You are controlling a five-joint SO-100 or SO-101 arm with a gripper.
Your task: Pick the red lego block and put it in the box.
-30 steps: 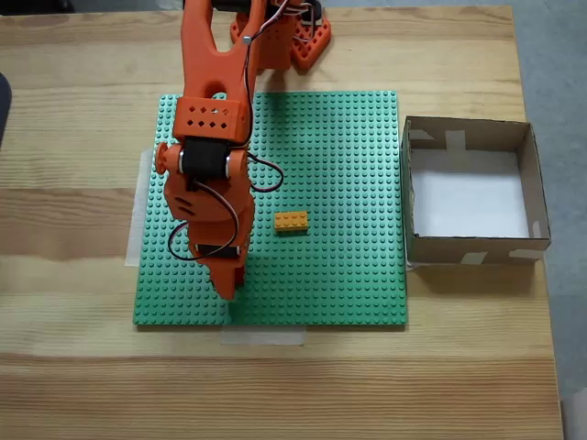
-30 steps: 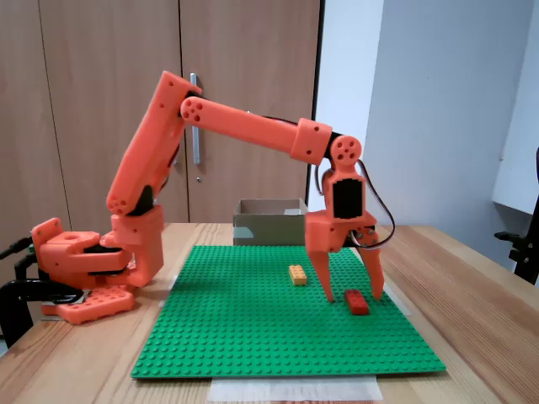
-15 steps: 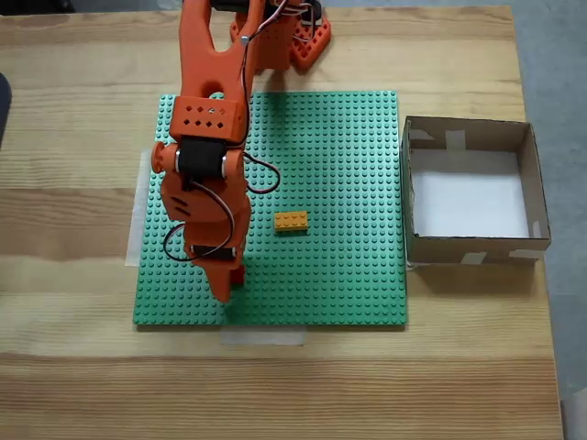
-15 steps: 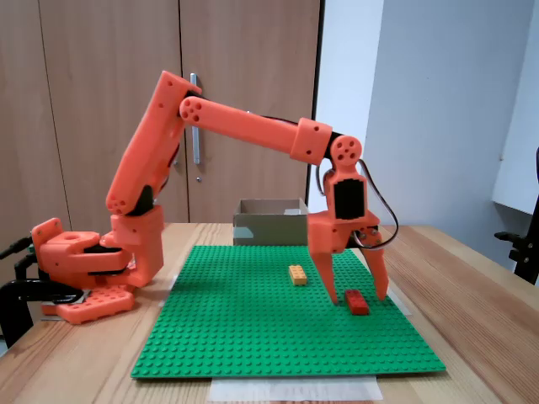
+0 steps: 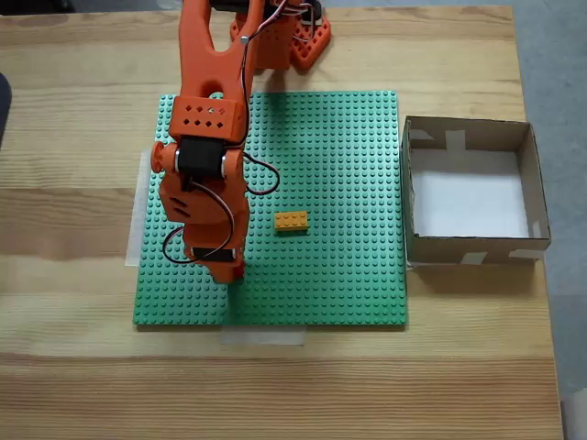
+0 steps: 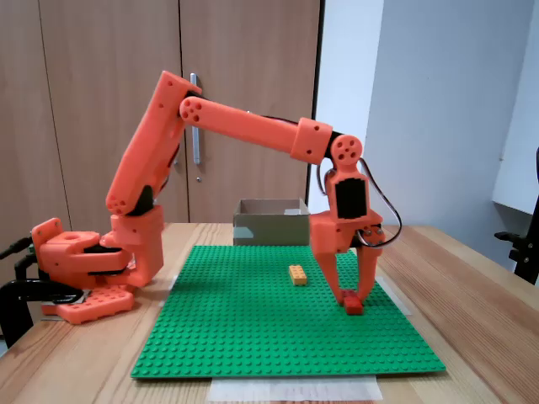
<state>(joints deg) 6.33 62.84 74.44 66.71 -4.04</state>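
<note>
Since a second ago the fingers have drawn together: they stood spread on either side of the brick, and now they have come in against it. Arm otherwise barely shifted.

Gripper, side-on fixed view: both fingertips converge on the red lego block, which sits on the green baseplate near its right edge in that view. Jaws look clamped onto the brick's sides; brick not yet lifted, its base against the studs. In the top-down fixed view the gripper covers nearly all of the brick; just a sliver of red shows at the fingertip.

Outward from there: yellow-orange brick lies apart, toward the plate's middle, clear of the fingers. Box stands on the wooden table just beside the baseplate's right edge in the top-down view, white floor bare, well apart from the gripper.

Risks, as judged from here:
- Brick may be seated on the studs. A straight pull could let it slip out of the tips or tug at the taped plate.
- Grip looks to be at the very fingertips. A shallow hold could let the brick twist or drop during the swing across the plate.
- Box walls: a low carry would clip the near rim.
</note>
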